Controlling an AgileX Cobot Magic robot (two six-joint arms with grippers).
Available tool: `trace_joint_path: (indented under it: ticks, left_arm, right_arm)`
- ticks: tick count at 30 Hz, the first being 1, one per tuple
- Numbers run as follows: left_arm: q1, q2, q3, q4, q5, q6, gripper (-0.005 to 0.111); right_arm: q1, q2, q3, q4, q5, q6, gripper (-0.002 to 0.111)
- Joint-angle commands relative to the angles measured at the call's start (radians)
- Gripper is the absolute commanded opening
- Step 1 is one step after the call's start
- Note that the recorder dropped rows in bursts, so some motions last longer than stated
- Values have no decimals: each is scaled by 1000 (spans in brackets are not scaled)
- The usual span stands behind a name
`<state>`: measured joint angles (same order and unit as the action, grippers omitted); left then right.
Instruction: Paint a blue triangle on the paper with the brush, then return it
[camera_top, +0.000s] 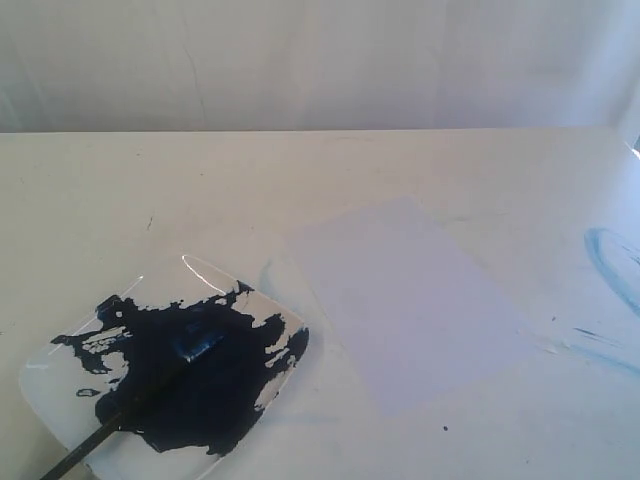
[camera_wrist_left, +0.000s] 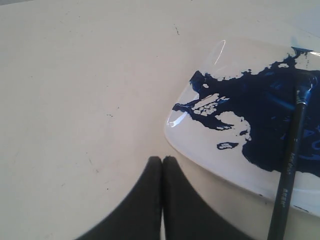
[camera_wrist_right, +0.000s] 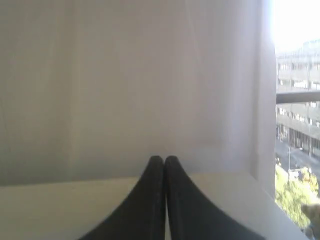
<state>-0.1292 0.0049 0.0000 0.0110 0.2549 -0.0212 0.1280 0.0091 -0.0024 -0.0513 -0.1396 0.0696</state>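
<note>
A cream table (camera_top: 200, 200) seen from the exterior camera, with the painting task apparently not yet begun. The paper (camera_top: 410, 300), a pale bluish-white sheet, lies flat right of centre and turned at an angle, and it looks blank: no blue triangle shows anywhere on it. To its left, close beside it, a clear square plate (camera_top: 50, 400) sits near the front edge, most of it covered by a big dark navy paint puddle (camera_top: 190, 380). The brush (camera_top: 95, 443) lies across the plate, its bristle end resting in the paint and its black handle running out over the plate's rim toward the front left corner of the picture. Nothing is holding it. The left gripper (camera_wrist_left: 162, 159) has its two black jaws pressed together on nothing, and it hangs over bare table just beside the plate, with the brush handle near but untouched. The right gripper (camera_wrist_right: 164, 159) is likewise clenched and empty, aimed away from the work at a white curtain (camera_wrist_right: 125, 75) and a window (camera_wrist_right: 295, 125). Faint light-blue smears (camera_top: 610, 260) mark the table at the far right, off the paper. Judging from this, everything is left to do: picking up the brush, painting the triangle, and setting the brush back
</note>
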Motion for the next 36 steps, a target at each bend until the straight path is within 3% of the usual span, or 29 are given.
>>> trace_joint_path:
  ticks: [1, 5, 9, 15, 19, 25, 26, 30, 33, 36]
  left_arm:
    - [0, -5, 0, -2, 0, -1, 0]
    - [0, -5, 0, -2, 0, -1, 0]
    - [0, -5, 0, -2, 0, -1, 0]
    - [0, -5, 0, -2, 0, -1, 0]
    - [0, -5, 0, -2, 0, -1, 0]
    - [0, -5, 0, -2, 0, -1, 0]
    - [0, -5, 0, -2, 0, -1, 0]
    - [0, -5, 0, -2, 0, -1, 0]
    - [0, -5, 0, -2, 0, -1, 0]
    - [0, -5, 0, -2, 0, -1, 0]
  right_arm:
    - [2, 1, 2, 3, -141, 12, 0]
    - [2, 1, 2, 38, -234, 200, 0]
    - [2, 1, 2, 5, -142, 614, 0]
    - [27, 78, -62, -434, 66, 976, 0]
    - [113, 261, -200, -549, 149, 1000, 0]
    - [350, 642, -393, -526, 263, 776, 0]
    - [448, 786, -466, -424, 326, 611, 0]
    - [646, 1053, -646, -30, 487, -17, 0]
    - [738, 1241, -804, 248, 625, -393, 0]
    - [809, 1423, -965, 398, 738, -658, 0]
